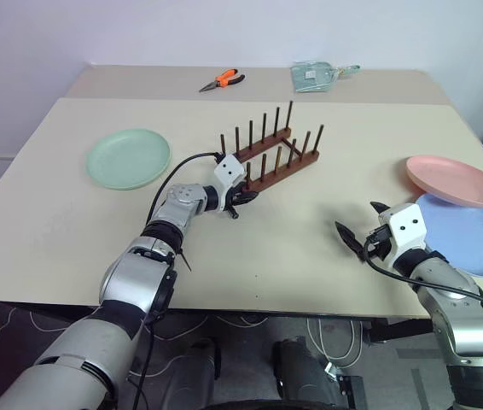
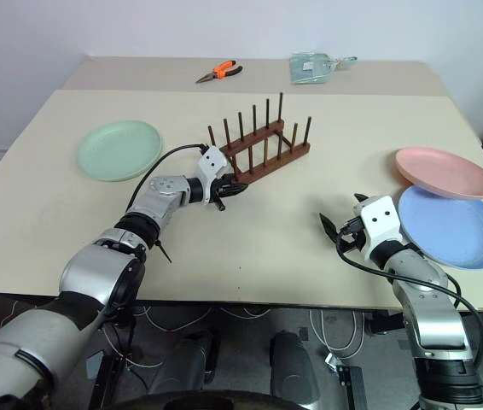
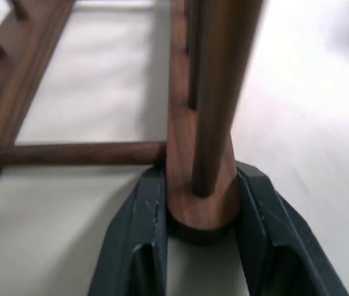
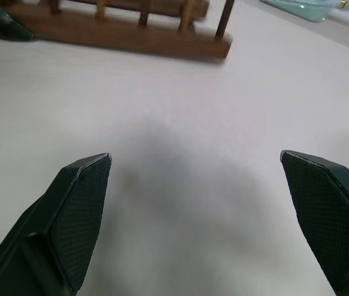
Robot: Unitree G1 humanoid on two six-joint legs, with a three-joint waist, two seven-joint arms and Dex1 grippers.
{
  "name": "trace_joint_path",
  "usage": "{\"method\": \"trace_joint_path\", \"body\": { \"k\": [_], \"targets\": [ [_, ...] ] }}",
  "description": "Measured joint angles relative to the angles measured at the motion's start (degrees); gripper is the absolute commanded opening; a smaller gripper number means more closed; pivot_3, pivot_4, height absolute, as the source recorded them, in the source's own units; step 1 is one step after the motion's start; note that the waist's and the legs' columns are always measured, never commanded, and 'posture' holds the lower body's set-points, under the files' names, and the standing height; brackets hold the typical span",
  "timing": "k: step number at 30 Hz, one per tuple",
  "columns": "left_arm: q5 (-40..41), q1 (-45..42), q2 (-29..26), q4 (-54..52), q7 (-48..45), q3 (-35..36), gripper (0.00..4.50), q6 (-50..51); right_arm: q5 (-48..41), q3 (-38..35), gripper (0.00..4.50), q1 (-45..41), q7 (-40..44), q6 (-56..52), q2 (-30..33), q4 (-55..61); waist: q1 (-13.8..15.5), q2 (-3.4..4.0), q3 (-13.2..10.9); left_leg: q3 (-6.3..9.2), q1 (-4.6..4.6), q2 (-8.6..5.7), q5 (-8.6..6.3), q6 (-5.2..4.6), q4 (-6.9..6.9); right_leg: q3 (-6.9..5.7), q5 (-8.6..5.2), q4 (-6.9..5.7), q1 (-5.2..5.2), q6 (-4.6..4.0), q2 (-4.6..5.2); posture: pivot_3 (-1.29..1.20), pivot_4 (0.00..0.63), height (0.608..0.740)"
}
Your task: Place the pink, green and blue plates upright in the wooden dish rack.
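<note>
A beige table [image 1: 71, 213] seen from above, w/ 2 robot arms reaching over it.

The left gripper [image 1: 243, 202] is clamped on the near end of the wooden dish rack [image 1: 269, 154]. In the left wrist view, its 2 dark fingers [image 3: 139, 237] press either side of the rounded tip of 1 base rail, w/ an upright peg rising just past the fingertips and a cross dowel running off to one side. The rest of the rack is cut off there & blurred. From the head views the rack sits at an angle, stretching away from that gripper toward the back right; it holds no plates.

The right gripper [image 1: 359, 231] hovers wide open over bare tabletop, gripping nothing. Its 2 fingertips [image 4: 85, 203] stand far apart in the right wrist view, w/ the rack's far end across the table ahead of them.

The green plate [image 1: 129, 158] lies flat, well to the left of the left gripper. The pink plate [image 1: 456, 180] lies beyond and to the right of the right gripper, its near edge overlapping the blue plate [image 1: 472, 235], which sits just right of that gripper. Part of the blue plate is hidden under the pink one.

At the table's far edge, well beyond both grippers: orange-handled pliers [image 1: 222, 81] & a clear greenish item [image 1: 318, 75], too small to identify.
</note>
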State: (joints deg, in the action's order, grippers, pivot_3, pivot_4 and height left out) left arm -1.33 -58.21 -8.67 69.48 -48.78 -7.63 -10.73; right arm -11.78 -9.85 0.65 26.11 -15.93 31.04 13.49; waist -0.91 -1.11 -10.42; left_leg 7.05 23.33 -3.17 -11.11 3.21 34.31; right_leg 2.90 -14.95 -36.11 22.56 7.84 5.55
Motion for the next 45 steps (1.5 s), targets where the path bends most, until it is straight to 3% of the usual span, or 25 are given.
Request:
{"method": "trace_joint_path", "body": {
  "k": [9,12,15,16,18,21,26,30,33,37,40,45],
  "targets": [
    [0.81,11.30,-3.00,-17.70,-18.90,-3.56,1.19,-3.07,0.22,-2.49,4.50,1.10,2.00,-0.11,3.03,-1.70,0.09,0.00,0.00,0.02,0.02,0.00,0.00,0.00,-0.01,0.00,0.00,0.01,0.00,-0.01,0.00,0.00,0.150,0.740],
    [0.74,12.55,-4.86,-21.36,-21.61,-4.59,2.26,-1.31,0.10,-4.88,4.50,2.86,3.34,-0.20,4.47,-2.22,0.05,0.01,0.00,0.03,0.00,0.01,0.00,0.00,-0.01,0.00,0.00,0.01,-0.02,-0.01,0.00,0.00,0.150,0.740],
    [0.06,12.38,-5.64,-21.75,-18.16,-4.63,3.70,-0.88,-0.35,-6.26,4.50,5.76,5.37,-0.84,6.24,-2.22,0.01,0.00,0.01,0.03,-0.02,0.01,0.00,-0.01,0.00,0.00,0.00,0.01,-0.05,-0.01,0.00,0.00,0.150,0.740],
    [-0.22,12.37,-6.08,-22.01,-16.86,-4.68,3.70,-0.88,-0.46,-6.82,4.50,6.86,6.14,-1.08,6.61,-2.20,-0.04,0.01,0.01,0.03,-0.04,0.01,-0.01,-0.01,0.00,0.01,0.00,0.01,-0.06,-0.01,0.00,0.00,0.150,0.740],
    [-0.56,12.72,-7.50,-23.33,-15.58,-4.94,3.77,-0.70,-0.93,-7.56,3.95,9.00,7.73,-1.54,7.74,-2.11,-0.23,0.02,0.02,0.03,-0.09,0.03,-0.01,-0.01,-0.01,0.00,0.00,0.00,-0.10,-0.01,-0.01,0.00,0.150,0.740],
    [0.70,16.48,-11.06,-29.42,-16.92,-4.55,2.78,2.33,-2.76,-8.03,2.63,11.45,10.46,-3.43,8.31,0.73,-1.15,0.09,0.06,0.01,-0.23,0.11,-0.01,-0.01,-0.06,0.01,-0.01,-0.02,-0.18,-0.03,-0.04,0.00,0.150,0.740],
    [4.94,26.44,-15.22,-46.89,-21.89,-5.14,0.21,14.28,-2.98,-2.43,0.04,11.36,12.53,-5.68,8.10,5.72,-1.70,0.18,0.12,0.01,-0.30,0.17,-0.01,0.00,-0.07,0.02,-0.03,-0.02,-0.23,-0.07,-0.06,0.00,0.150,0.740],
    [5.20,29.66,-15.11,-54.56,-20.59,-6.99,0.21,19.39,-0.67,2.58,0.04,8.01,10.87,-5.94,6.16,5.31,-0.49,0.21,0.18,0.02,-0.23,0.07,-0.01,0.00,-0.01,0.02,-0.03,0.06,-0.26,-0.07,0.02,0.00,0.150,0.740],
    [3.05,30.05,-10.48,-55.04,-13.14,-7.49,0.21,21.03,4.18,7.05,0.04,1.99,7.25,-4.57,3.57,0.97,0.35,0.15,0.29,0.02,-0.22,0.02,-0.01,0.00,0.09,0.02,-0.02,0.10,-0.33,-0.07,0.05,0.00,0.150,0.740],
    [-2.32,25.77,-4.45,-48.27,0.67,-9.59,0.21,18.74,10.63,11.82,0.04,-6.06,1.56,-2.38,0.85,-7.09,0.51,-0.08,0.78,0.09,-0.29,0.00,-0.02,0.00,0.32,-0.03,-0.03,0.07,-0.52,-0.09,0.03,0.00,0.150,0.740],
    [-3.66,21.38,-0.95,-40.60,9.24,-9.34,0.21,18.26,13.95,13.61,0.04,-11.60,-2.49,-0.72,-1.51,-13.99,0.21,-0.13,0.82,0.10,-0.86,0.00,-0.08,-0.06,0.39,-0.06,-0.21,0.14,-1.15,-0.13,0.03,0.00,0.150,0.740],
    [-4.03,17.11,0.80,-32.38,15.06,-8.32,0.21,15.90,16.18,13.92,0.04,-16.75,-5.65,2.07,-2.64,-21.86,-0.02,-0.13,0.86,0.11,-1.01,0.00,-0.14,-0.13,0.38,-0.07,-0.29,0.12,-1.29,0.02,0.03,0.00,0.150,0.740]
  ]
}}
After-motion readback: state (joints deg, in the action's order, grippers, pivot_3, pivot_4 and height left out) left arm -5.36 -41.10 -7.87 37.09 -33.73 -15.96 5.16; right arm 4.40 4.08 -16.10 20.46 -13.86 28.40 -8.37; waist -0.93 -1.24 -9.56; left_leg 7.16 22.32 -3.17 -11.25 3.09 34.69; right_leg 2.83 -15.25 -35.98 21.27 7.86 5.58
